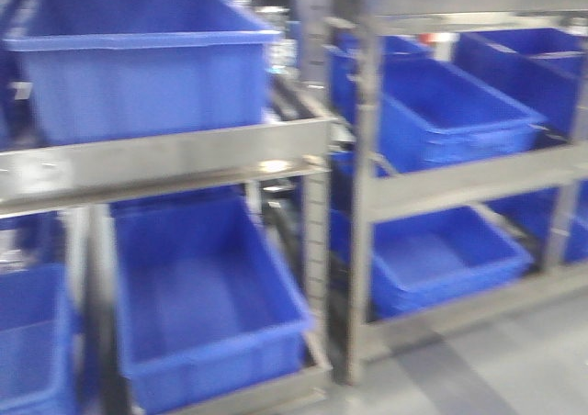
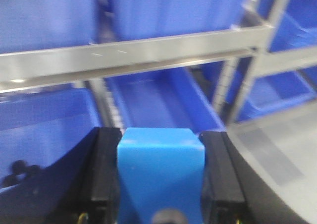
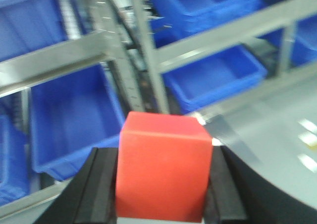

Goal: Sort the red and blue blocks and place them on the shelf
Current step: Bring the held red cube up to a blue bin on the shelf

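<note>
Left claw [image 2: 161, 177] is closed on the blue block [image 2: 159, 152], which sits between its black fingers. Right claw [image 3: 162, 189] grips the red block [image 3: 166, 159] the same way. Both blocks are held off the shelf [image 1: 165, 162]. Its tiers carry blue bins [image 1: 202, 296]. Views blurred.

Blue plastic bins sit in tiers across the front view. The upper left bin [image 1: 138, 66] is above the lower left bin [image 1: 207, 305], which tilts forward. The upper right bin [image 1: 450, 112] is above the lower right bin [image 1: 441, 259]. Grey floor [image 1: 514, 360] shows at bottom right.
</note>
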